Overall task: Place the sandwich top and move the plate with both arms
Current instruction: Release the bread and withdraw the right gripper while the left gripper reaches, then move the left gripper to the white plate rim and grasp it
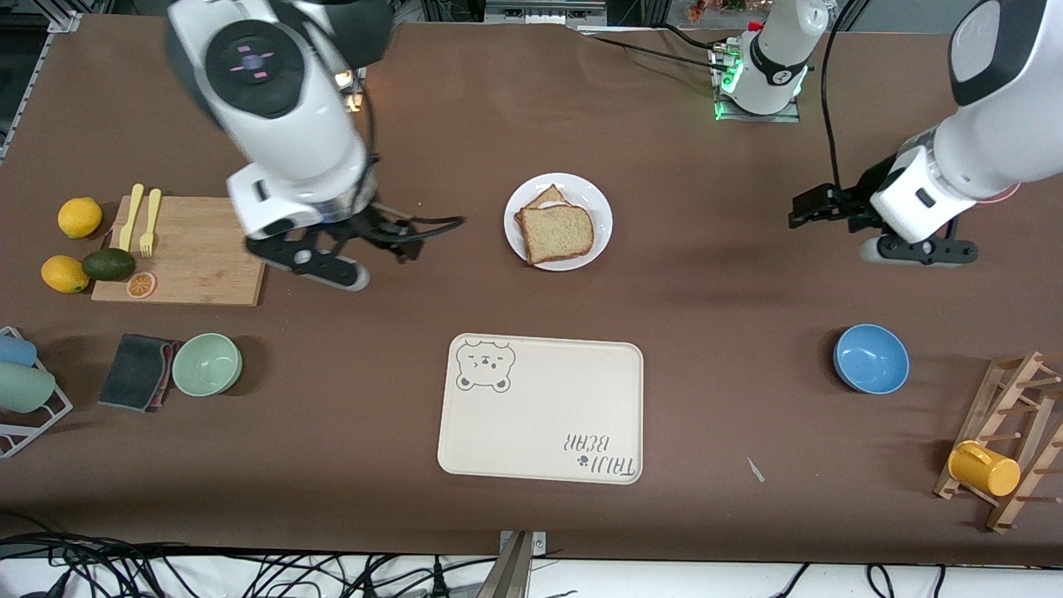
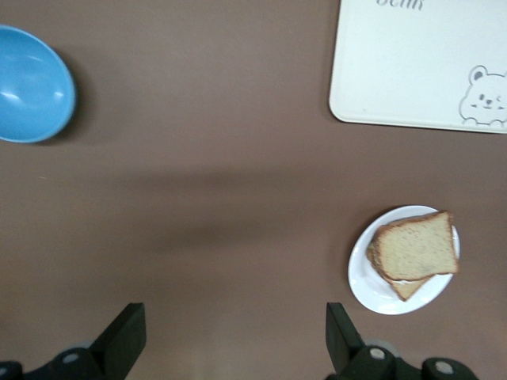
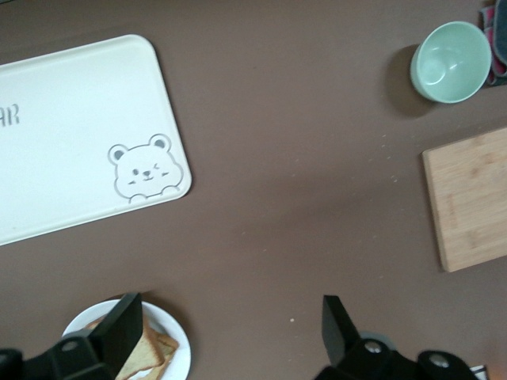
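Observation:
The sandwich top (image 1: 558, 234) (image 2: 417, 247), a light brown bread slice, lies on another slice on the round white plate (image 1: 598, 208) (image 2: 364, 277) in the middle of the table. Both arms hang above the bare table, on either side of the plate. My right gripper (image 1: 320, 267) (image 3: 230, 336) is open and empty between the plate and the cutting board. One of its fingers (image 3: 119, 328) overlaps the plate (image 3: 181, 356) in the right wrist view. My left gripper (image 1: 918, 252) (image 2: 234, 340) is open and empty toward the left arm's end, well away from the plate.
A beige bear-print tray (image 1: 540, 407) lies nearer the front camera than the plate. Blue bowl (image 1: 870, 358) and mug rack (image 1: 1005, 440) sit toward the left arm's end. Cutting board (image 1: 191, 249), green bowl (image 1: 207, 364) and dark cloth (image 1: 137, 371) sit toward the right arm's end.

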Motion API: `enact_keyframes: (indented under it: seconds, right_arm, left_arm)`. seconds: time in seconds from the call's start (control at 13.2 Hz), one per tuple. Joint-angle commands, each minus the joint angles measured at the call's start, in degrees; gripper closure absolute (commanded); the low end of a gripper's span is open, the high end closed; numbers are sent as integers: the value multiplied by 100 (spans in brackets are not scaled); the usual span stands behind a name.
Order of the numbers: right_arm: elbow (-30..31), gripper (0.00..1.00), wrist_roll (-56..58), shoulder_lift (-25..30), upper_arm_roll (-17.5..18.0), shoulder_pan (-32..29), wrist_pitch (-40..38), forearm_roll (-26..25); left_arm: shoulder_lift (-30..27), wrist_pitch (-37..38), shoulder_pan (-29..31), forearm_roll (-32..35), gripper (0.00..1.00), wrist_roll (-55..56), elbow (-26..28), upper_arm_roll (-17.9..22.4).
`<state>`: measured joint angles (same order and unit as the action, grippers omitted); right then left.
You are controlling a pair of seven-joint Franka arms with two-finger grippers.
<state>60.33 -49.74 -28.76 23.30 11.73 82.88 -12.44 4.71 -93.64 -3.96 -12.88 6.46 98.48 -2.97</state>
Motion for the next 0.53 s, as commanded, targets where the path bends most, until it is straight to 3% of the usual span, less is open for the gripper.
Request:
enact_keyframes:
  seconds: [0.0, 0.15, 0.3, 0.45]
  right_arm:
    - [321, 0, 560, 204, -10, -574, 1, 418]
    - [722, 0, 1322, 536, -342, -734, 149, 445]
    - [1801, 0, 1756, 1237, -807, -778, 893, 672]
    - [2760, 0, 1958, 1898, -1055, -917, 1440, 779]
  left_arm:
    - [371, 30, -26, -434, 0, -110, -31, 24]
    - [749, -75, -43, -889, 0, -119, -31, 15]
    - [1127, -329, -52, -1478, 0, -119, 30, -20]
    - [1531, -453, -78, -1989, 0, -154, 31, -160]
